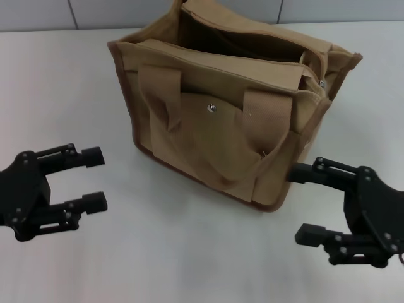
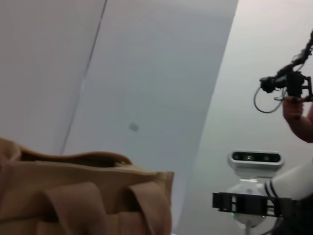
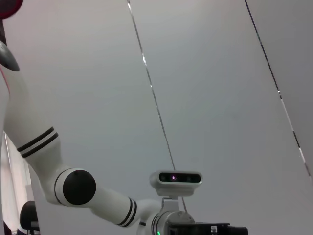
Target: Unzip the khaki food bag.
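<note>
We see the khaki food bag [image 1: 230, 107] gaping on the desk [image 1: 63, 76]; left tool [image 1: 96, 180] and right tool [image 1: 303, 203] flank it, spread wide, holding nothing.

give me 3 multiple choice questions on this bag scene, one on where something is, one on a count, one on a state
1. Where is the metal snap on the khaki food bag?
A. on the front pocket, between the handles
B. on the bag's base trim
C. on the table

2. How many webbing straps of the front handle run down the side facing the robot?
A. one
B. two
C. four

3. How is the top of the bag?
A. zipped flat shut
B. gaping open, inside visible
C. covered by a lid

Answers:
1. A: in the head view the snap shows on the front panel between the straps.
2. B: two straps meet in a drooping loop.
3. B: the dark interior shows, with the left gripper and right gripper open and clear of the bag on either side.
</note>
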Available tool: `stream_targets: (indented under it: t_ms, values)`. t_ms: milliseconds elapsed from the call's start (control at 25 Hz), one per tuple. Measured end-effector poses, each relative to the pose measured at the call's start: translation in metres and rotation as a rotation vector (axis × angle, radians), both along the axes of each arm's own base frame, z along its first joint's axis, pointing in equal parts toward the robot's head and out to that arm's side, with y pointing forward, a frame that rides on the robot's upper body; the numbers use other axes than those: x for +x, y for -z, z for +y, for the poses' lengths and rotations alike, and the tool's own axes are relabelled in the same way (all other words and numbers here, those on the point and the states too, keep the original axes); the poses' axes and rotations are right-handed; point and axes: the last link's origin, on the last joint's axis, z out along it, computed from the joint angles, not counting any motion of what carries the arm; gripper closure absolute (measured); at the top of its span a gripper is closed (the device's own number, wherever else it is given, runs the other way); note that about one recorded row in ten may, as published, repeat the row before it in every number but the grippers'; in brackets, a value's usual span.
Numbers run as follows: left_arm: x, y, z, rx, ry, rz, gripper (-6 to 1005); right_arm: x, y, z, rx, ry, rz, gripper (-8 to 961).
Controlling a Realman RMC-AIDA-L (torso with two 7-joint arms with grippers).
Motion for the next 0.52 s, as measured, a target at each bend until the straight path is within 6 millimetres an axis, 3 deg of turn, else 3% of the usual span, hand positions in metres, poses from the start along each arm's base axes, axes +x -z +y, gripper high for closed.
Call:
stream_targets:
  t_ms: [520]
  values:
    - [0.0037, 0.0022, 0.0008, -0.023, 0.015, 0.008, 254, -0.0012, 0.0034, 0.0016, -0.006, -0.001, -0.005, 139]
